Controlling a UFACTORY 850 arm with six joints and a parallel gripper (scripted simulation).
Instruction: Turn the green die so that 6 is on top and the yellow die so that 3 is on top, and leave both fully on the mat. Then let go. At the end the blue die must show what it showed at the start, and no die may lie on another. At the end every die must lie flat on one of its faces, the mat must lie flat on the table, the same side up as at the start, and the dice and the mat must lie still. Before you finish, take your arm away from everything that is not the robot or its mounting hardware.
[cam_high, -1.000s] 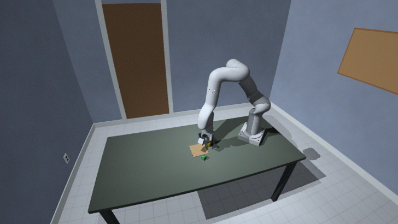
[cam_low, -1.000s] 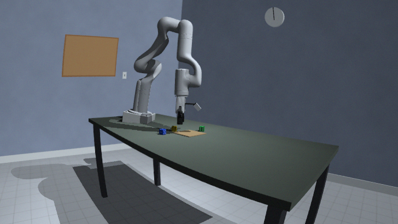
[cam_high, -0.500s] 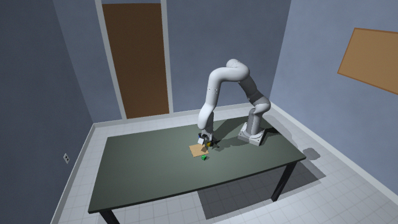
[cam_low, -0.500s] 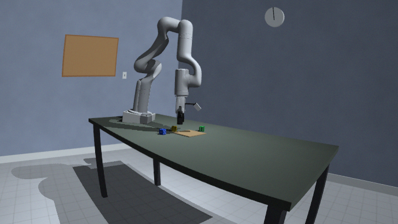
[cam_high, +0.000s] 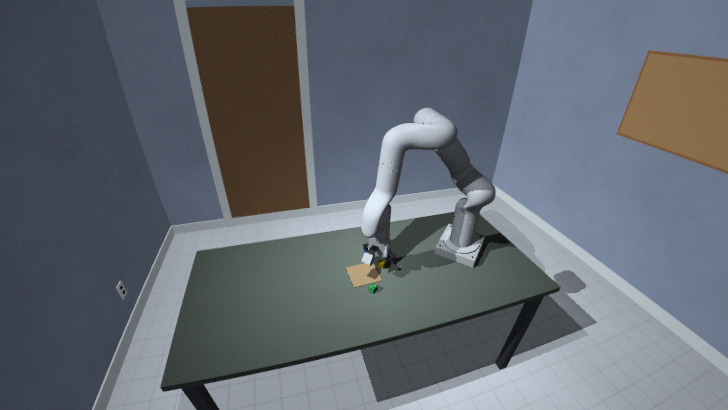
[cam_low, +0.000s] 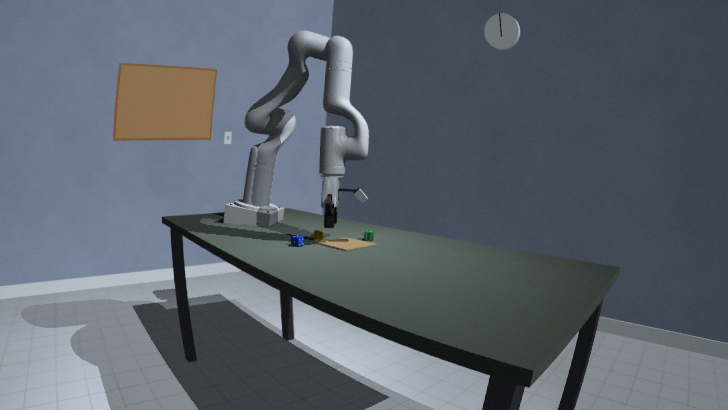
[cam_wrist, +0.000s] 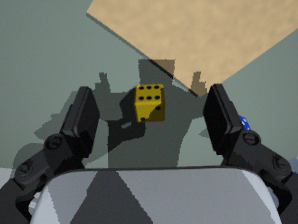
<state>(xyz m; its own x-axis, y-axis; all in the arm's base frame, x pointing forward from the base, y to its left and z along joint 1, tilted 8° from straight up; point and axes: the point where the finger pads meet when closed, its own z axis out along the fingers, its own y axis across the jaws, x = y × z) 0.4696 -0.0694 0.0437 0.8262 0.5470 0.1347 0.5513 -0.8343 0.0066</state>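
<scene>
Open gripper (cam_high: 383, 256) (cam_low: 330, 223) (cam_wrist: 151, 99) above 1 yellow die (cam_high: 382, 264) (cam_low: 318, 234) (cam_wrist: 149, 102) off the mat (cam_high: 360, 275) (cam_low: 347, 245) (cam_wrist: 225, 40)

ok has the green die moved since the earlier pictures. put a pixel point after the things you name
No, the green die (cam_high: 372, 288) (cam_low: 369, 235) still sits just off the same edge of the mat (cam_high: 359, 275) (cam_low: 347, 244).
</scene>
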